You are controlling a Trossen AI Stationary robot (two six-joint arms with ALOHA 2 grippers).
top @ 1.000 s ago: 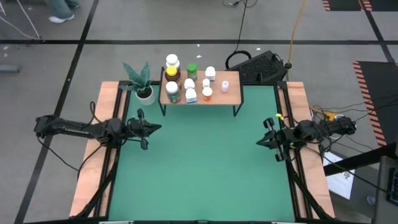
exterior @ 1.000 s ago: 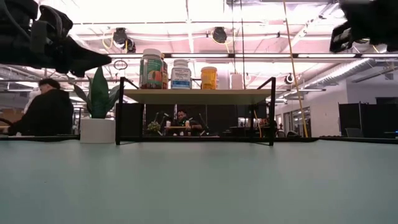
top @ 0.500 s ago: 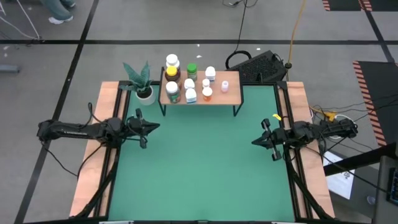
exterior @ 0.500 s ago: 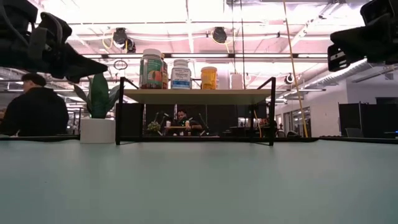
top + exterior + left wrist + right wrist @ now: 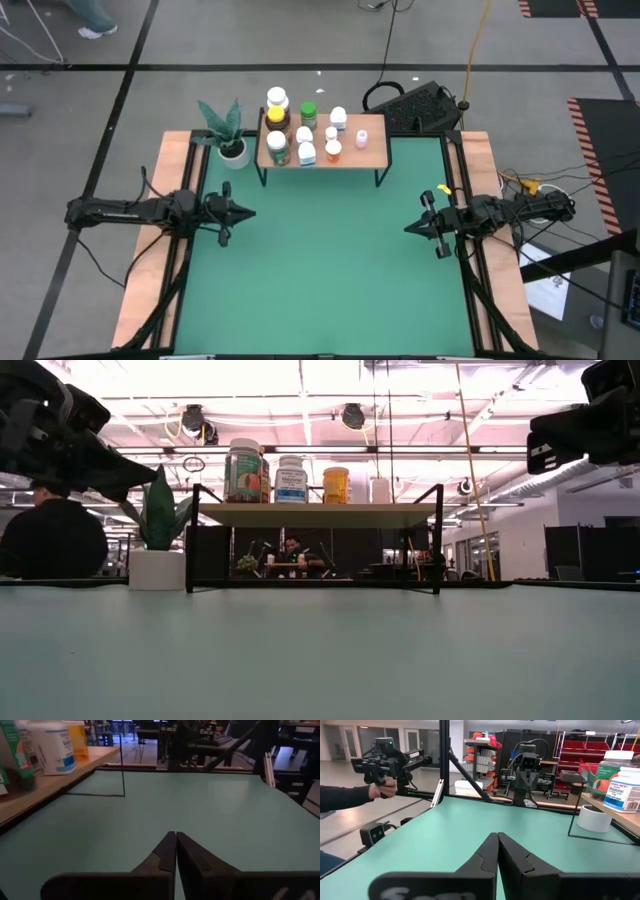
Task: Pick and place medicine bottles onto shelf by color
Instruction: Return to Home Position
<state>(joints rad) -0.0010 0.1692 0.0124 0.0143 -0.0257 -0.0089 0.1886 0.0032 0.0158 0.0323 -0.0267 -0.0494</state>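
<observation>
Dark and empty, the left claw (image 5: 247,211) hangs over the left side of the green-topped bench (image 5: 320,290) with wooden edges. Its two fingers are pressed together tip to tip, with nothing between them. Facing it from across the green surface, the right claw (image 5: 408,228) is closed in the same way and also holds nothing, over the bench's right side.

Well beyond both claws, at the far edge of the bench and between them crosswise, stands the low light-wood shelf (image 5: 373,152) on thin black legs. The small medicine bottles (image 5: 304,135) all stand upright on its board, apart from either claw. An amber bottle (image 5: 277,119) with a yellow cap is at the end nearer the left claw, and a green bottle (image 5: 308,114) is beside it. A pale pink bottle (image 5: 361,139) is toward the right claw's end.

Just beside the shelf's end on the left claw's side sits a small white pot (image 5: 234,151) with a green plant. A person (image 5: 50,542) in dark clothing shows in the room behind.
</observation>
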